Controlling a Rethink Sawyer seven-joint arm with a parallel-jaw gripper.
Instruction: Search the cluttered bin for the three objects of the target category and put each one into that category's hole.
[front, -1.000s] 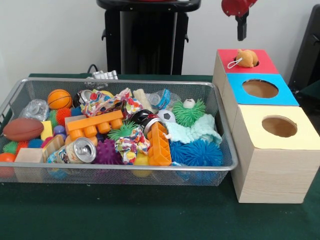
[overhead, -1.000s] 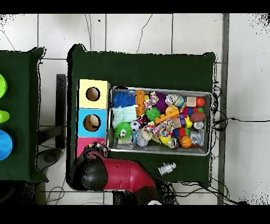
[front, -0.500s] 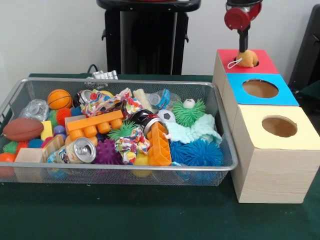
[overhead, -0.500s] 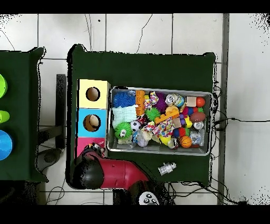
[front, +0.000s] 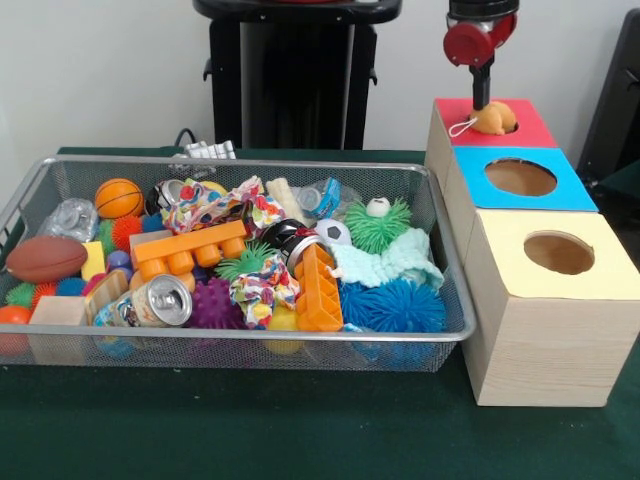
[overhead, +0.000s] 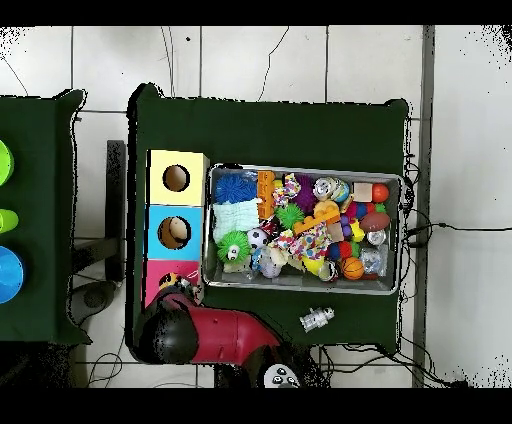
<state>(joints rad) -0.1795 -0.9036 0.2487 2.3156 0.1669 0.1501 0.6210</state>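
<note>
At the far right of the scene, over the red-topped box (front: 482, 124), the gripper (front: 481, 98) is seen hanging straight down from the red wrist, its dark tip meeting the top of a small tan plush toy (front: 493, 119). The gripper is shut but not holding the toy; its closed tip is pressing on the plush from above. The plush toy rests in the mouth of the red box's hole, partly sunk, with its white loop trailing to the left over the red surface. It is judged that the step in hand is the delivery of this toy into the hole. To do it well, the toy should be pushed down through the opening with the closed gripper, and the loop should be kept from catching on the rim; if the toy stays lodged, a further downward push is likely to be needed. The blue-topped box (front: 520, 178) and the yellow-topped box (front: 556, 255), nearer along the same row, are to be left alone. The wire bin (front: 200, 347) to the left remains crowded with balls, blocks, a can and spiky toys, which will have to be searched afterwards.
</note>
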